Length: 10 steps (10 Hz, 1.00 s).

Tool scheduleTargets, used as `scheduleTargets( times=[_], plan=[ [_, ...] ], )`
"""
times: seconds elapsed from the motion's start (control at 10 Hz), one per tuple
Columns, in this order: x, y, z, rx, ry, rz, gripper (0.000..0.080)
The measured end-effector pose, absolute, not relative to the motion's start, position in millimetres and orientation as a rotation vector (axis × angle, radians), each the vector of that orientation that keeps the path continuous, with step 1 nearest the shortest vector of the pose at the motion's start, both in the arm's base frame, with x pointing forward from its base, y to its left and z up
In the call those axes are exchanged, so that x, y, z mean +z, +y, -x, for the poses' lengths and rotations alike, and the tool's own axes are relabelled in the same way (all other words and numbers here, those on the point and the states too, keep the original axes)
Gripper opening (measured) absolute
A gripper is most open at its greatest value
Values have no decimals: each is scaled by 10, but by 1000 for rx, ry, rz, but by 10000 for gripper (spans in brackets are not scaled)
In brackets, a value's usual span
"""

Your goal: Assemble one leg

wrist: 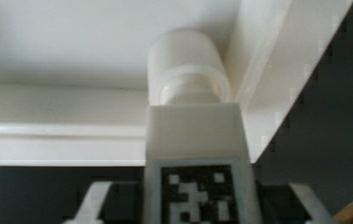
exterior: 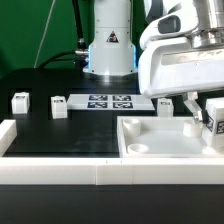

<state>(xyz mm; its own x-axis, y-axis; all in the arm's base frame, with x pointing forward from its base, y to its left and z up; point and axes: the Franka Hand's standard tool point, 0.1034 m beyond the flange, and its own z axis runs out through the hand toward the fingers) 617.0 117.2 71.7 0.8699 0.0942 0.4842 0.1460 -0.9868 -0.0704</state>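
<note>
Between the fingers (wrist: pixel 98 203) of the gripper (exterior: pixel 203 108) sat the leg (exterior: pixel 213 117), and the jaws were closed against its two sides. In the wrist view the gripper (wrist: pixel 194 205) showed only as grey edges on either side of the leg (wrist: pixel 194 150), whose black-and-white tag faced the camera and whose rounded peg end pointed away, toward an inner corner of the tray (wrist: pixel 84 60). I could not tell whether the peg end touched the tray or hung just clear of it.

From the exterior view, the held leg was at the exterior view's right, over the near right corner of the tray (exterior: pixel 150 145). The tray lay near the camera on the black table (exterior: pixel 60 135), open side up, with raised white walls.

Beyond the tray, a first loose leg (exterior: pixel 166 103) stood on the table just to the left of the gripper. Farther left lay the marker board (exterior: pixel 108 101), flat on the table with its two rows of tags up. A second loose leg (exterior: pixel 58 106) stood just beside the board's left end, and a third loose leg (exterior: pixel 20 100) stood well apart from it at the far left. Behind the board rose the arm's white base (exterior: pixel 108 45).
</note>
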Motion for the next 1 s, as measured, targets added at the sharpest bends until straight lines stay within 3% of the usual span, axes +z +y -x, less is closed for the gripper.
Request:
scheduleTargets(
  times=[0.3, 0.4, 0.5, 0.6, 0.7, 0.8, 1.0],
  plan=[
    [674, 1168, -6123, -777, -172, 2931, 290],
    [670, 1167, -6118, -777, -173, 2932, 361],
    [671, 1167, -6120, -778, -174, 2932, 361],
    [672, 1167, -6120, -778, -174, 2932, 545],
    [672, 1167, -6120, -778, -175, 2932, 545],
    [671, 1167, -6120, -778, -175, 2932, 628],
    [672, 1167, -6120, -778, -175, 2932, 643]
  ],
)
